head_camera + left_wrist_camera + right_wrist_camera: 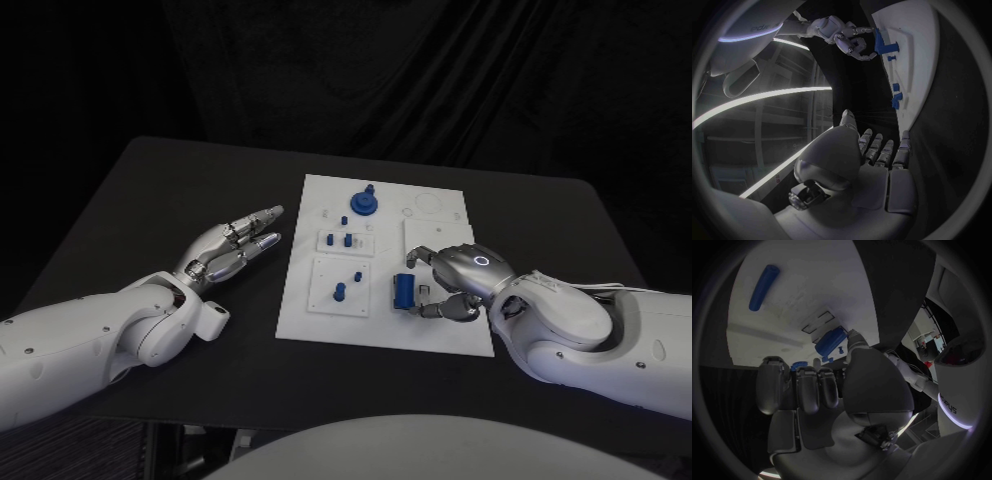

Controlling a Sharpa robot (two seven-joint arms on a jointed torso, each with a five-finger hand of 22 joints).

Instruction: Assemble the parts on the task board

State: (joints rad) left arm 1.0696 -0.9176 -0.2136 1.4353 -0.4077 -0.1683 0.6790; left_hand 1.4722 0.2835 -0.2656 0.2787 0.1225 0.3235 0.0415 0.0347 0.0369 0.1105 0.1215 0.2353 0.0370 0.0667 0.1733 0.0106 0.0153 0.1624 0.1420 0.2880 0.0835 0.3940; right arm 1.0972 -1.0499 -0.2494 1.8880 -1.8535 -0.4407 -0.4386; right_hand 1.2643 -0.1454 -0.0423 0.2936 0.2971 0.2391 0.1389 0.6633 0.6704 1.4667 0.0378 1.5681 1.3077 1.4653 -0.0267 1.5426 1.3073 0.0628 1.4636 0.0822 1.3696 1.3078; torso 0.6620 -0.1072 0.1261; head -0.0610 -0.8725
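The right hand [459, 282] hovers over the white board [378, 330], fingers curled beside a blue cylinder [405, 290], grip unclear; the left hand [231, 248] hovers open beside the board.

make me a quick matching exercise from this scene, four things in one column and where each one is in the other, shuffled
Things:
1. left hand
2. right hand
3. blue cylinder
4. round blue part with a peg

Places:
A. far end of the task board, standing up
B. above the black table, beside the board's left edge
C. over the board's near right part
D. lying on the board, right by the right hand's fingers

Pairs: 1-B, 2-C, 3-D, 4-A
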